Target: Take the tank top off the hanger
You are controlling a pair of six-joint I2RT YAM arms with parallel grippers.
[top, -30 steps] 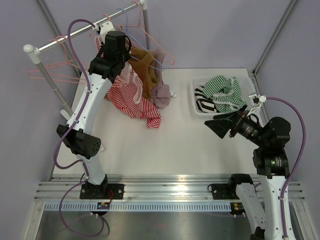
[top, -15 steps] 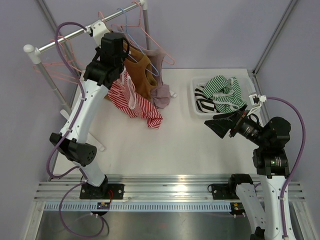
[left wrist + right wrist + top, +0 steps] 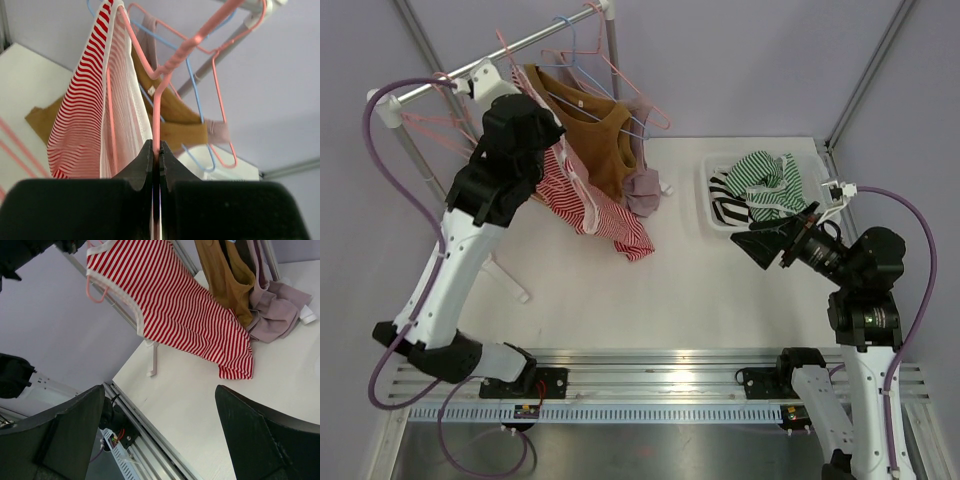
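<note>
A red-and-white striped tank top (image 3: 602, 208) hangs on a pink wire hanger (image 3: 172, 65), its hem trailing on the table. My left gripper (image 3: 156, 147) is shut on the hanger's wire neck just below the twisted part. In the top view the left wrist (image 3: 512, 135) covers that grip, beside the rack rail (image 3: 440, 84). The hanger's hook reaches up toward the rail end; whether it rests on the rail I cannot tell. The right wrist view shows the tank top (image 3: 185, 310) spread out, with one pink hanger end (image 3: 95, 292) poking from its armhole. My right gripper (image 3: 767, 247) hovers open and empty at the table's right.
A brown top (image 3: 595, 125) and a mauve garment (image 3: 642, 185) hang beside the striped one, with blue and pink hangers (image 3: 570, 40) on the rail. More empty pink hangers (image 3: 420, 130) hang at the left. A white bin (image 3: 712, 190) holds green-striped clothing (image 3: 765, 180).
My left gripper has shut on the pink hanger's wire, and the arm has swung left and nearer, drawing the hanger and striped top with it. The right arm has barely moved.
</note>
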